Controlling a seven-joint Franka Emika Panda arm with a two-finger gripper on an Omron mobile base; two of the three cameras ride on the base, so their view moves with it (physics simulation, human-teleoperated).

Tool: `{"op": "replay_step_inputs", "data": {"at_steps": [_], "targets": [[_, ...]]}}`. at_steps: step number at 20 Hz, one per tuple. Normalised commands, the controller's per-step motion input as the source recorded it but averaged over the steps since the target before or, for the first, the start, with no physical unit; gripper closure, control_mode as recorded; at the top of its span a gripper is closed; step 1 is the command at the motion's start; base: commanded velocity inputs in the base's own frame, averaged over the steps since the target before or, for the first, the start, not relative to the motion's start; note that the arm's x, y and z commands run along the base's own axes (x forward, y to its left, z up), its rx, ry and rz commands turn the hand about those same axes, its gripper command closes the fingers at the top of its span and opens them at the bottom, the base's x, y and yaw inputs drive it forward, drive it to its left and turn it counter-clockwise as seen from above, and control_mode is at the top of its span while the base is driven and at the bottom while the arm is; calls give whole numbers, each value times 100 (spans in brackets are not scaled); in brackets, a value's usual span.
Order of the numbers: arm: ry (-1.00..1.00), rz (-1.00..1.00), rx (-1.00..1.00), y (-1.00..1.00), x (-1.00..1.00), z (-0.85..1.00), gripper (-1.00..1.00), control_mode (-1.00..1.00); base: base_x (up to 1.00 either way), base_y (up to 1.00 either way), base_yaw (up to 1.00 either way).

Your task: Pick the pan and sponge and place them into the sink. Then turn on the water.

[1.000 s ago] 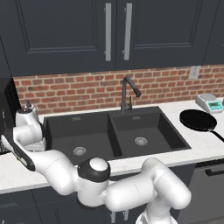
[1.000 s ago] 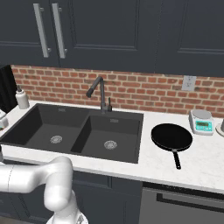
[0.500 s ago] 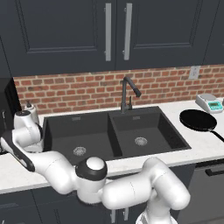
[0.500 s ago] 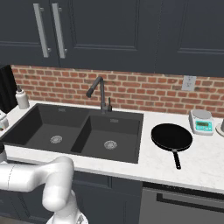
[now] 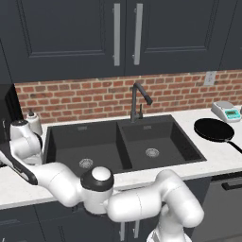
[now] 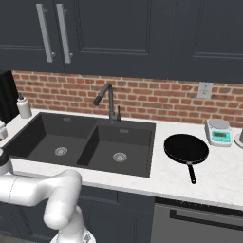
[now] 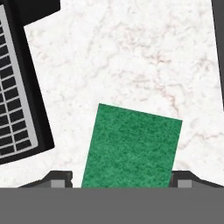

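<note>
Where marbled counter shows | sponge: green, rough, rectangular

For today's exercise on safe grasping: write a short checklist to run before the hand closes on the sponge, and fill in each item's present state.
1. Sponge between the fingertips: ok.
2. Sponge flat on the counter: ok.
3. Hand open wider than the sponge: ok.
4. Fingers touching the sponge: cannot tell.
5. Sink basins free to receive it: ok.
6. Pan in the sink: not ok, it sits on the counter.
</note>
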Motion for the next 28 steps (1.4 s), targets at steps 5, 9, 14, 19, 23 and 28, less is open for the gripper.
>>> {"op": "replay_step_inputs", "data": {"at_steps": [5,9,14,19,23,28], "targets": [[0,0,-6,0,3,-44,-100,-100,0,0,0],[0,0,-9,-2,0,-66,100,-100,0,0,0],[0,0,-3,-63,-16,-83,100,-100,0,0,0],[0,0,0,-63,0,-54,100,-100,0,0,0],[0,0,1,-79,0,-9,100,-100,0,0,0],[-2,0,6,-76,-21,13,100,-100,0,0,0]]}}
